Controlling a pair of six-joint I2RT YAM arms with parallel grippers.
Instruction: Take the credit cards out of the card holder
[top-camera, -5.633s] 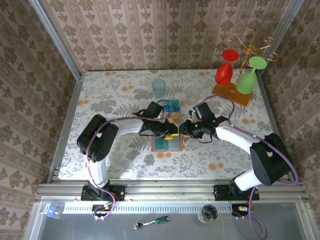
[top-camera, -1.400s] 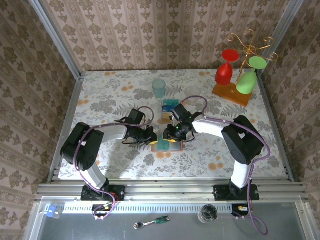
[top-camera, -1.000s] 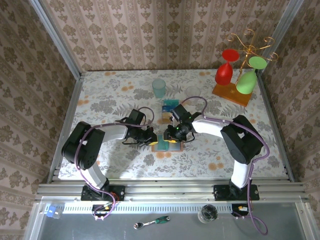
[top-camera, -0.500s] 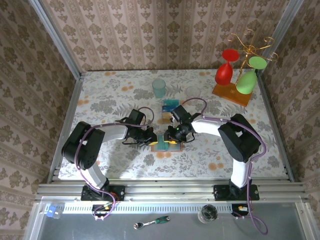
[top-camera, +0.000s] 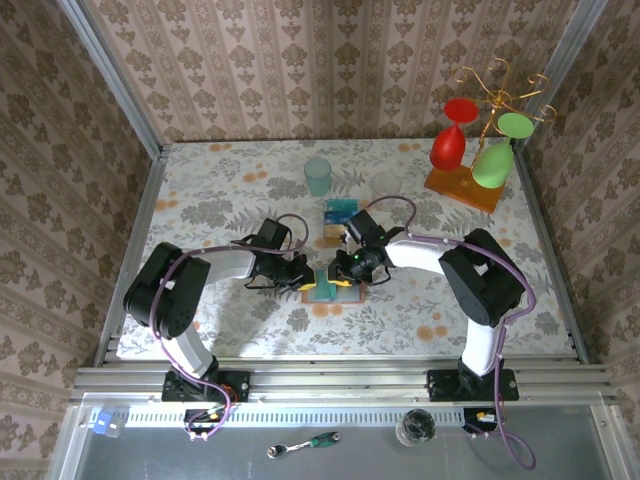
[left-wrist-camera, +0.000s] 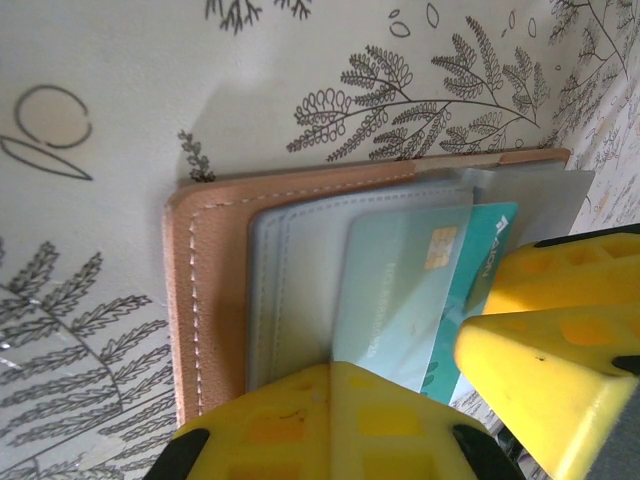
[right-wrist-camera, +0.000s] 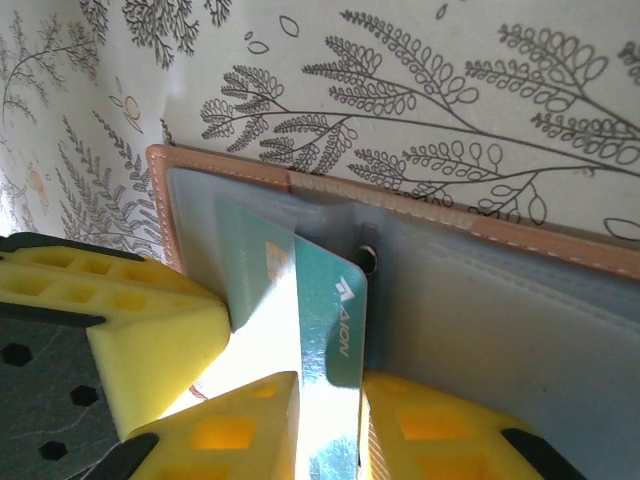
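The right gripper (right-wrist-camera: 328, 385), still closing, has its fingers around the free edge of the teal credit card (right-wrist-camera: 320, 290) tilted up out of the open card holder (right-wrist-camera: 480, 300) in the middle of the desk (top-camera: 220, 190), while the fully closed left gripper (left-wrist-camera: 335, 385) pins the holder; the card looks thin, stiff and slick, best held squarely across its flat faces.

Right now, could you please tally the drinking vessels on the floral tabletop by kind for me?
Tumblers: 2, the teal tumbler and the clear tumbler
Wine glasses: 2, the red wine glass and the green wine glass, on the glass rack
Total: 4
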